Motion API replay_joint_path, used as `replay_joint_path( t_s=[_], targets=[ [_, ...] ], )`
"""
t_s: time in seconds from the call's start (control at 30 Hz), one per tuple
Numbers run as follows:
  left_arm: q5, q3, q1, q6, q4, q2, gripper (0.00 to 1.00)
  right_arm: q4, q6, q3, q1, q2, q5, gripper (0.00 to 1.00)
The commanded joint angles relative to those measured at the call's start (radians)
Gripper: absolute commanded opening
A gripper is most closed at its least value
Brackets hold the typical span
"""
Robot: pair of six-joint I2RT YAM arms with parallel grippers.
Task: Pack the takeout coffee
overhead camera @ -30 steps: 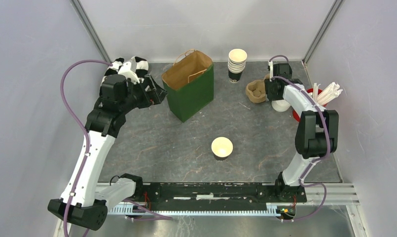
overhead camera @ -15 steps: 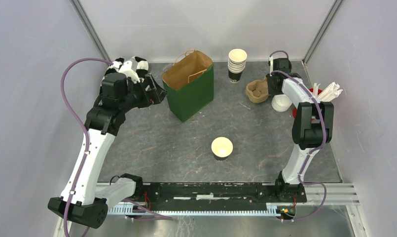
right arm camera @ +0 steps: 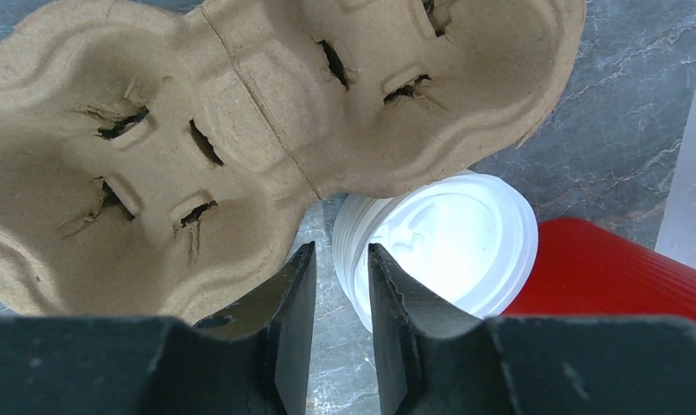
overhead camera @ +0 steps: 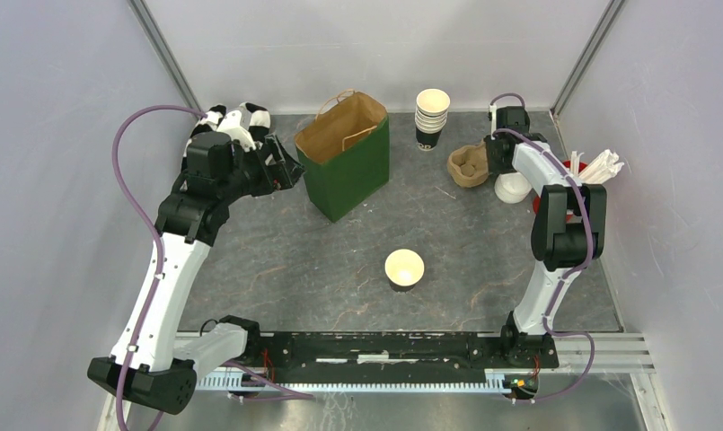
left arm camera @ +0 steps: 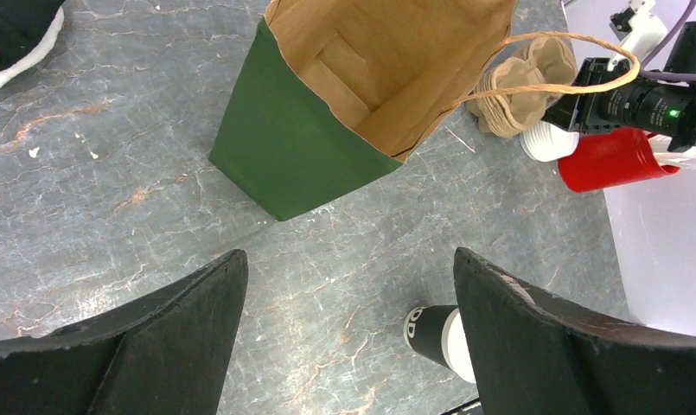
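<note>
The grey marbled bench [overhead camera: 277, 260] carries everything, and the biggest thing on it is the green paper bag [overhead camera: 344, 166], standing upright at about 11 o'clock from the bench centre with its mouth open, so that cups can be lowered straight in. Just off the bag's 9 o'clock side hangs the left pincer [overhead camera: 281, 171], spread wide and holding nothing. Its wrist view looks down into the brown interior, which suggests it is waiting there to steady or hold open the bag. Next in size, the pulp carrier [overhead camera: 468, 166] lies at 2 o'clock with its cup wells facing up and unfilled. The red cup [left arm camera: 616, 158] sits toward 3 o'clock, partly hidden by the right arm, with white stirrers [overhead camera: 600, 169] fanning out of it. The takeout coffee itself is split. A stack of cups [overhead camera: 432, 117] stands at 1 o'clock near the back wall, and a lone cup [overhead camera: 404, 268] stands open and lidless at about 6 o'clock from the centre, well apart from the rest. Smallest are the white lids [right arm camera: 439, 251], stacked between the carrier and the red cup and touching or nearly touching both. The right pincer [right arm camera: 340, 251] hovers over the gap at the lids' 9 o'clock edge, drawn narrow with only a slit between the fingers and nothing clearly clamped. I judge it is lining up to pinch the top lid by its rim, the lone cup being the one that needs it.
</note>
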Motion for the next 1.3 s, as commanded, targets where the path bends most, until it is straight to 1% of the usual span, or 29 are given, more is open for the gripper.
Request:
replay_joint_path(
  t_s=[0.0,0.03,0.13,0.17,0.43,0.63,0.73,0.83,0.9,1.2,1.27],
  targets=[
    [0.013,0.030,0.005,0.021,0.022,0.002,0.94,0.020,0.011,-0.004,-0.030,-0.016,0.032,0.34],
    [0.013,0.030,0.005,0.021,0.023,0.002,0.94,0.021,0.011,-0.006,-0.037,-0.015,0.033,0.33],
    [0.015,0.033,0.005,0.026,0.024,0.002,0.94,0.019,0.011,-0.010,-0.045,-0.013,0.033,0.23],
    [0.014,0.033,0.005,0.026,0.024,0.002,0.94,0.020,0.011,-0.012,-0.048,-0.015,0.029,0.22],
    [0.017,0.033,0.005,0.032,0.023,-0.001,0.93,0.024,0.011,-0.012,-0.052,-0.010,0.000,0.25],
    [0.020,0.029,0.004,0.037,0.023,-0.007,0.93,0.028,0.011,-0.023,-0.052,-0.013,-0.006,0.19],
    [0.021,0.027,0.004,0.038,0.024,-0.009,0.93,0.030,0.011,-0.030,-0.052,-0.013,-0.004,0.22],
    [0.021,0.025,0.005,0.041,0.024,-0.012,0.93,0.031,0.011,-0.036,-0.052,-0.011,-0.005,0.23],
    [0.020,0.024,0.005,0.040,0.024,-0.015,0.93,0.033,0.011,-0.040,-0.052,-0.015,-0.006,0.21],
    [0.024,0.018,0.005,0.032,0.024,-0.020,0.93,0.028,0.011,-0.038,-0.052,-0.057,-0.013,0.01],
    [0.026,0.017,0.005,0.028,0.024,-0.023,0.93,0.025,0.011,-0.038,-0.053,-0.067,-0.018,0.00]
  ],
)
